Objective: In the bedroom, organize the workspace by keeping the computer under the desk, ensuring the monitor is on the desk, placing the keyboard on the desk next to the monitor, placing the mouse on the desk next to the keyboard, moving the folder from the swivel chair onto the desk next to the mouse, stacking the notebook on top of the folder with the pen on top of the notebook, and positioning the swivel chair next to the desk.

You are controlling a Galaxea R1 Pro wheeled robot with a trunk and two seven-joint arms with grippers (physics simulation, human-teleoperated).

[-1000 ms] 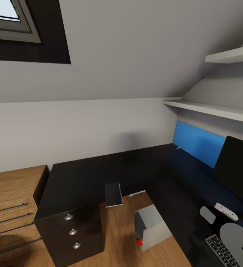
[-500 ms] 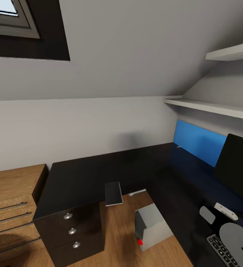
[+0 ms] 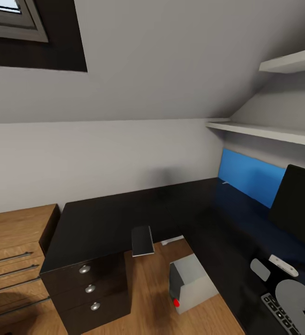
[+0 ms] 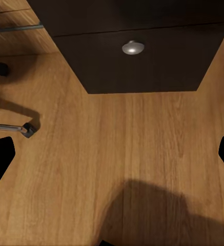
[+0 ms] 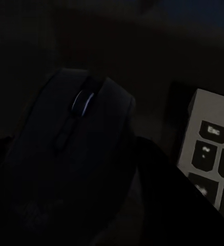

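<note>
Right gripper over mouse, fingers dark at either flank; clamped or not, cannot tell. Mouse beside keyboard on desk, matching required layout. Left gripper spread wide over floor, idle.

Blue wall panel; two white shelves; light-wood cabinet.
</note>
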